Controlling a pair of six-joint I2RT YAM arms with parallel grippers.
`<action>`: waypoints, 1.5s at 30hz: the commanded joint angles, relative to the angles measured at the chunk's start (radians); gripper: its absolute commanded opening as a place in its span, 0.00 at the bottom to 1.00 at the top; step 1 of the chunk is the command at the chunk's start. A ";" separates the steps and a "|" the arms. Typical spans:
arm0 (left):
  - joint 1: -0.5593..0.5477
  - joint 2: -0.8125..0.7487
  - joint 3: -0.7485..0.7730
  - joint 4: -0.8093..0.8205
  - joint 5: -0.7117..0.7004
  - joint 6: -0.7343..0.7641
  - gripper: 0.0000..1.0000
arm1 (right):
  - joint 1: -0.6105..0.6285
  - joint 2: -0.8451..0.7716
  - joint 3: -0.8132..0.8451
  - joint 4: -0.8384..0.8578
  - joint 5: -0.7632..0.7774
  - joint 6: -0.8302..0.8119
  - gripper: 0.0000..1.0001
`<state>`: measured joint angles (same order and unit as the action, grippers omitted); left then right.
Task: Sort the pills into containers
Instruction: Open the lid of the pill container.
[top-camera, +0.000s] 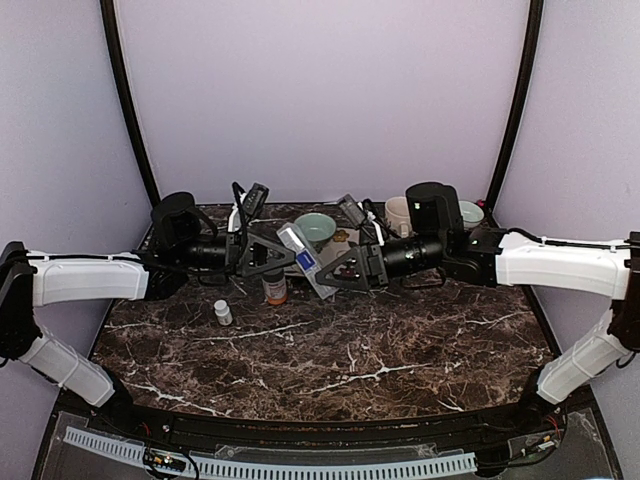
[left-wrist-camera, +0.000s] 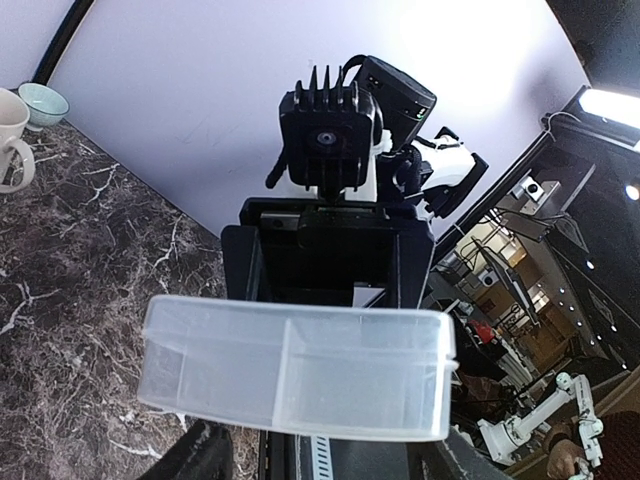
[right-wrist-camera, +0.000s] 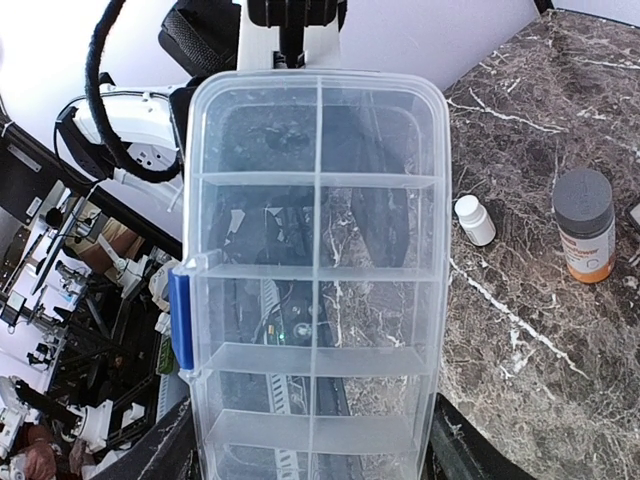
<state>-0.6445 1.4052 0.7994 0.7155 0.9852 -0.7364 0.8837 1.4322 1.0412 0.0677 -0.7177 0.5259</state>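
Note:
The clear pill box (top-camera: 305, 258) with a blue latch hangs tilted above the table between my two arms. Its containers (right-wrist-camera: 315, 225) run in two rows and look empty. My right gripper (right-wrist-camera: 310, 455) is shut on the box's near end, one finger (right-wrist-camera: 165, 450) on each long side. My left gripper (left-wrist-camera: 330, 455) faces the box's other end (left-wrist-camera: 300, 365); its fingers (left-wrist-camera: 200, 450) are spread wide, and the box lies at their tips. I see no pills in any view.
An orange grey-capped bottle (top-camera: 274, 287) and a tiny white bottle (top-camera: 222, 312) stand on the marble table (top-camera: 330, 360) under and left of the box. A green bowl (top-camera: 315, 228), a mug (top-camera: 400, 212) and another bowl (top-camera: 468, 212) sit along the back edge.

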 joint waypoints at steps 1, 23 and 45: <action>0.000 -0.042 0.017 0.024 -0.033 0.022 0.62 | 0.021 0.024 0.020 0.041 -0.011 0.004 0.30; -0.009 -0.028 0.018 0.102 -0.054 -0.016 0.62 | 0.063 0.083 0.041 0.020 0.018 0.009 0.30; -0.083 -0.008 -0.010 0.102 -0.064 -0.063 0.65 | 0.104 0.087 0.168 -0.236 0.316 -0.098 0.30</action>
<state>-0.6971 1.4040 0.7807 0.7097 0.8993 -0.7944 0.9627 1.4952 1.1919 -0.1577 -0.4191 0.4458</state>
